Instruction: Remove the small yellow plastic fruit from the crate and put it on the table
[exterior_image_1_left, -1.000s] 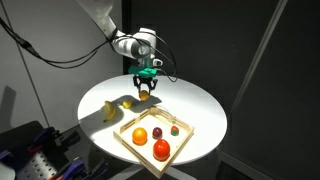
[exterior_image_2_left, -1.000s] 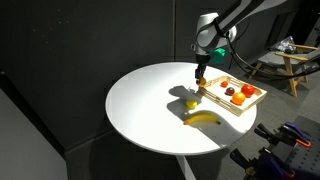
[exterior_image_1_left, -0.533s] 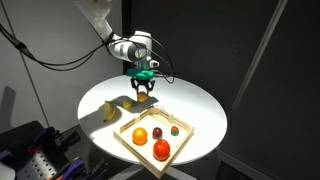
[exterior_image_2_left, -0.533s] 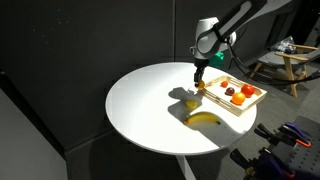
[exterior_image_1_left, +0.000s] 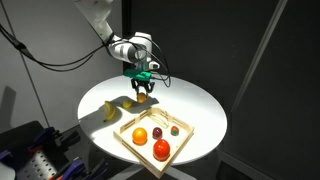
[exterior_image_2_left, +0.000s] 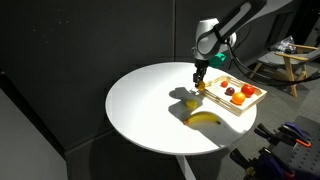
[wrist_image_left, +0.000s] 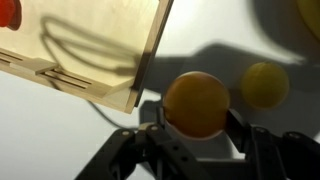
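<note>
My gripper (wrist_image_left: 197, 125) is shut on the small yellow plastic fruit (wrist_image_left: 197, 103), a round yellow-orange ball, and holds it just above the white table (exterior_image_1_left: 200, 105). It hangs beside the far corner of the wooden crate (wrist_image_left: 100, 40). In both exterior views the gripper (exterior_image_1_left: 143, 93) (exterior_image_2_left: 200, 82) hovers over the table next to the crate (exterior_image_1_left: 182, 147) (exterior_image_2_left: 215, 97). The fruit does not touch the table.
A tinier yellow round fruit (wrist_image_left: 264, 84) (exterior_image_2_left: 192, 101) lies on the table beside the gripper. A yellow banana (exterior_image_1_left: 110, 112) (exterior_image_2_left: 205, 118) lies nearby. The crate holds an orange (exterior_image_1_left: 139, 134), a red fruit (exterior_image_1_left: 161, 149) and small red pieces (exterior_image_1_left: 157, 131).
The gripper with the yellow fruit has barely moved. Nothing else moved.
</note>
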